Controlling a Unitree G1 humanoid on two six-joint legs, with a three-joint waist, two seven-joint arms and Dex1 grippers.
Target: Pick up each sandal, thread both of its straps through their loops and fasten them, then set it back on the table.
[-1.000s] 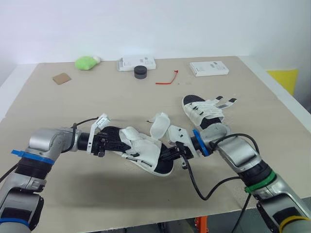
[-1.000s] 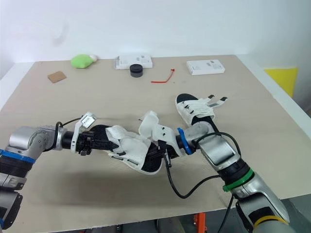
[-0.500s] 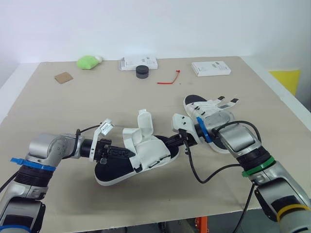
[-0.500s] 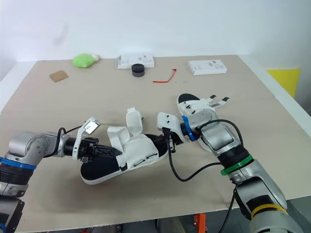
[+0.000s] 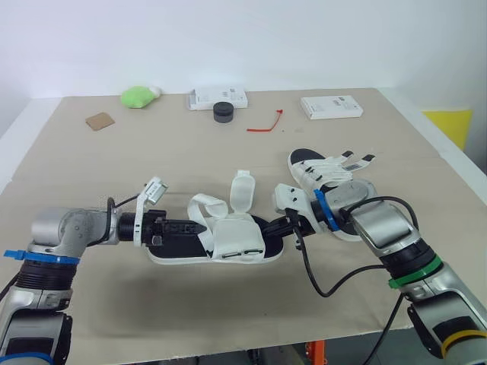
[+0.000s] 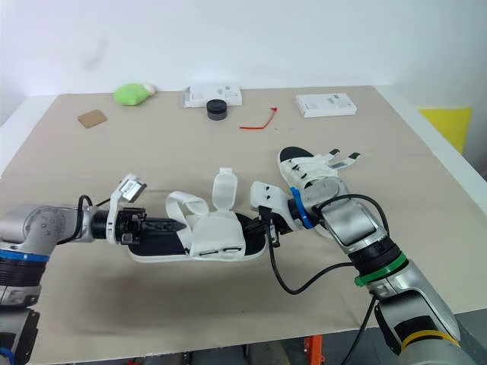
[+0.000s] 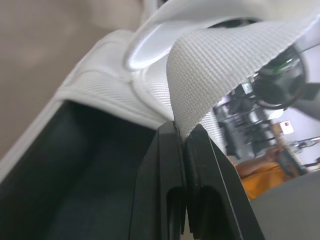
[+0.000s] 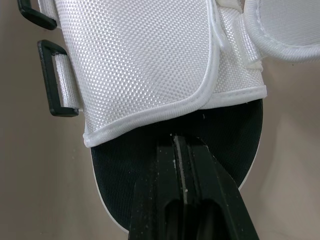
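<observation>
Sandal [image 5: 236,240], white upper on a black footbed, lies lengthwise near the front edge of the tabletop [image 5: 152,160], between the two arms. Sole looks flat on the surface; cannot tell whether it is fully down.

Left tool [image 7: 183,134] reaches in at one end of the sandal, fingers pressed together and pinching a white webbing strap [image 7: 225,65]. The strap arches up in a loop from the pinch.

Right tool [image 8: 176,142] is at the opposite end. Fingers are pressed together, tips over the black footbed just under the hem of the white upper. Nothing visible between them.

One white flap [image 5: 242,189] stands upright near the middle of the sandal. Two black rectangular loops [image 8: 59,77] sit on short webbing tabs at the side of the upper.

Second sandal [image 5: 329,175] is on the tabletop just behind the right forearm, its black-tipped strap ends splayed outward.

Far edge of the tabletop:
- green soft lump [image 5: 137,96]
- brown card square [image 5: 99,121]
- flat white box [image 5: 217,98] with a small black round pot [image 5: 222,112] just in front of it
- red tie [image 5: 264,124]
- a second flat white box [image 5: 329,106]

Both boxes are shut; contents of the boxes and the pot cannot be told.
</observation>
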